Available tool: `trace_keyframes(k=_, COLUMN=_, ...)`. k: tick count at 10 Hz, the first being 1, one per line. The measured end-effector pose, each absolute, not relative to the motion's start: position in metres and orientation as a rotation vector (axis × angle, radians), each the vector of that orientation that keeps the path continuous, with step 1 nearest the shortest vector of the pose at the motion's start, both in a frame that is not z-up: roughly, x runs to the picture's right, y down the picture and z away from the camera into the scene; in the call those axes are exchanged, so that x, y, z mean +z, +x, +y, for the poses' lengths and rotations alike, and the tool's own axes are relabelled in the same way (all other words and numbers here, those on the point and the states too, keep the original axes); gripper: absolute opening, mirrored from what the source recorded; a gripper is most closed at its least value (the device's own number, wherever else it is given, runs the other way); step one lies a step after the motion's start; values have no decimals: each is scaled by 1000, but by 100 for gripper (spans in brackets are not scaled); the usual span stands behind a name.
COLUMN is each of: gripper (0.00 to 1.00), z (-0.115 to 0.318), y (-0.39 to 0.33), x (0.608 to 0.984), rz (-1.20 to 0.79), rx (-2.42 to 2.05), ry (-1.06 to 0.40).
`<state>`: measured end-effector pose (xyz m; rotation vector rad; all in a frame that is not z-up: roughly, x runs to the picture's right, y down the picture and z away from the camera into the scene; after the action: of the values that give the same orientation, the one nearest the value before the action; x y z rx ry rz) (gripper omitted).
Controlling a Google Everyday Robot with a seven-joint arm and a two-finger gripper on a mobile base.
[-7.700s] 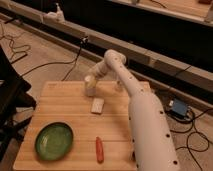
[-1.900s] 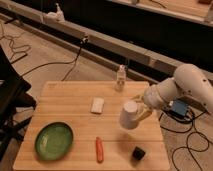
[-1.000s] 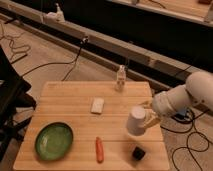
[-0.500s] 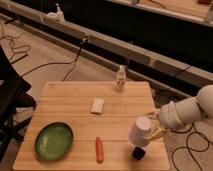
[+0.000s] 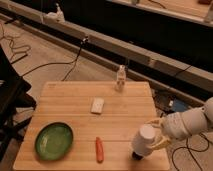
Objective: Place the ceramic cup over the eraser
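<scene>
The white ceramic cup [image 5: 145, 140] is upside down near the table's front right corner, held by my gripper [image 5: 156, 138], which reaches in from the right and is shut on it. The cup tilts slightly and is held right over the black eraser [image 5: 136, 156]; only a dark sliver of the eraser shows under the cup's lower left rim. The white arm extends off to the right edge.
A wooden table [image 5: 75, 97] carries a green plate [image 5: 53, 140] at front left, a red chili-like piece [image 5: 99, 149] at front centre, a flat white block [image 5: 97, 105] mid-table and a small white bottle [image 5: 120, 77] at the back edge. Cables lie on the floor around it.
My gripper has carried the inverted cup from the table's back, across to the right and up above the eraser, which is now almost covered.
</scene>
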<state>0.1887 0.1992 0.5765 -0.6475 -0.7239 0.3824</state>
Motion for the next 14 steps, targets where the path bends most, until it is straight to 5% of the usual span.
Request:
trace_keyframes(k=2, gripper=4, z=208, y=187, x=580, rz=-739, rx=393, ry=-657)
trace_keyframes(k=7, gripper=55, z=222, y=192, x=602, rz=-768, rx=393, ry=-629)
trace_keyframes(k=9, gripper=66, z=223, y=193, x=604, rz=-769, rx=393, ry=-624)
trace_keyframes(k=14, gripper=66, z=223, y=193, x=604, rz=-769, rx=394, ry=-624)
